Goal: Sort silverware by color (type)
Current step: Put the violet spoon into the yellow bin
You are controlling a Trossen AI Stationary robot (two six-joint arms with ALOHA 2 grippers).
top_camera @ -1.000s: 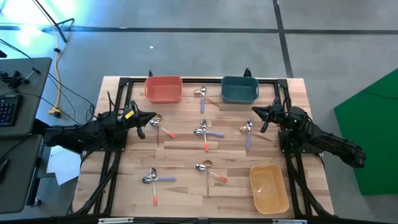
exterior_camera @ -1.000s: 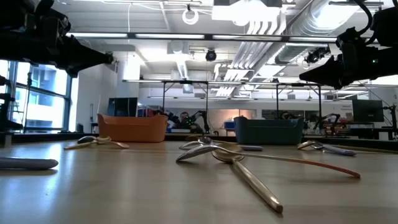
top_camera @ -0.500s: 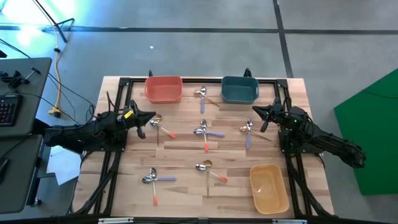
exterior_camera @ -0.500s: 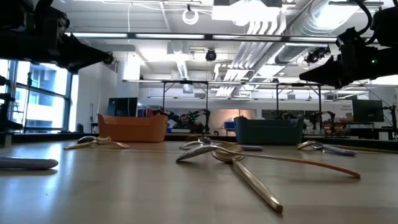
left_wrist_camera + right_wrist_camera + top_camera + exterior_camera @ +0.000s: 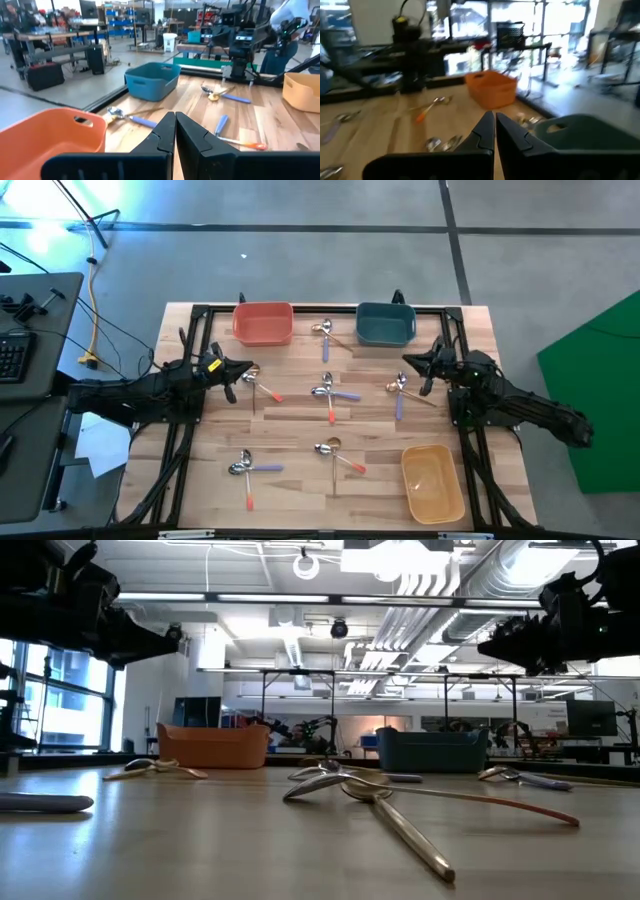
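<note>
Silverware [image 5: 331,392] between three bowls [image 5: 263,323]

Your counter [image 5: 300,420] is light wood planking with a black frame along its edges. At the far edge sit a coral bowl [image 5: 263,323] and a teal bowl [image 5: 386,324], with spoons [image 5: 324,330] between them. A yellow bowl [image 5: 432,481] sits at the near right corner. You have more spoons crossed in small clusters: left [image 5: 258,382], centre [image 5: 330,393], right [image 5: 400,390], near left [image 5: 245,469] and near centre [image 5: 335,452].

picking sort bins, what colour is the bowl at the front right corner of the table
Yellow: the bowl shows best in the high view.
</note>
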